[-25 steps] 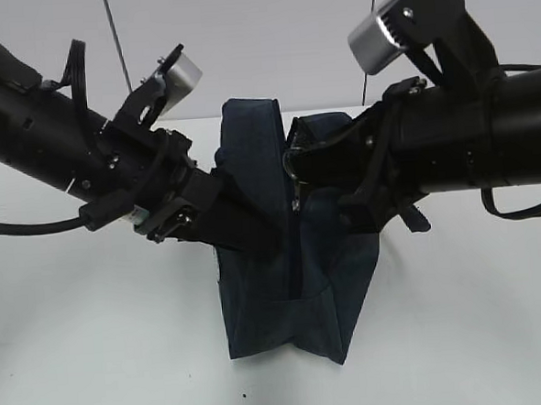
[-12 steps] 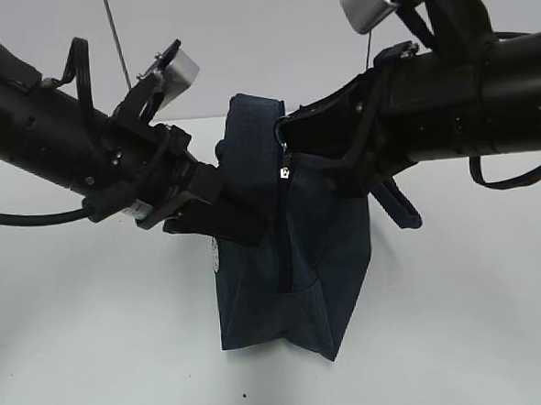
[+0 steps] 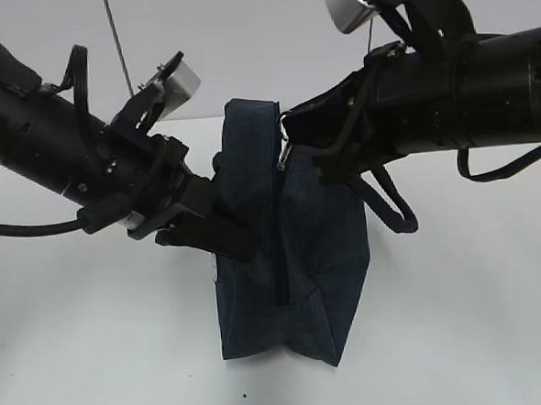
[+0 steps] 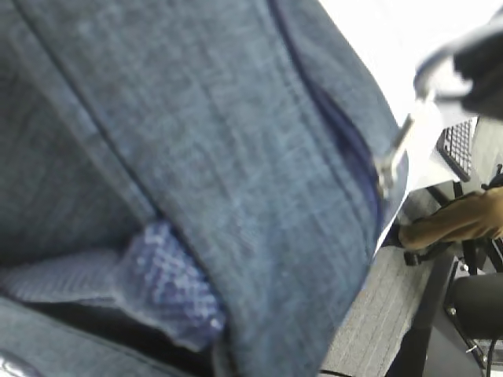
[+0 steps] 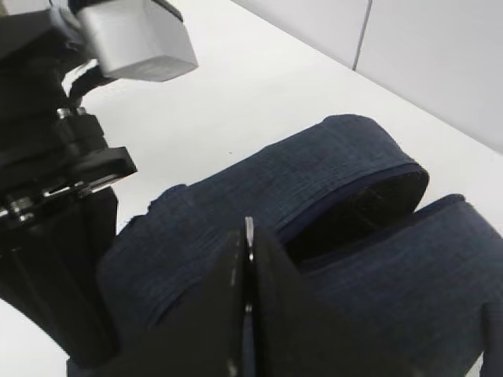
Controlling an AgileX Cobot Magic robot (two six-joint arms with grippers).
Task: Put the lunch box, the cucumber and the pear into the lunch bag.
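Both pincers clamped on the bag, standing upright mid-worktop.

Bag (image 3: pixel 292 256): dark navy woven fabric, soft, boxy, sagging folds; strap loop hangs off its right side. My left pincer (image 3: pixel 240 236) is closed on the cloth of its left flank. My right pincer (image 5: pixel 247 314) is shut, jaws flat together on the metal ring pull (image 3: pixel 284 151) at the top of the zipper (image 3: pixel 280 248). Zipper runs down the front; the top gapes as a dark slot in my right wrist view. Worktop (image 3: pixel 95 342): plain white, matte.
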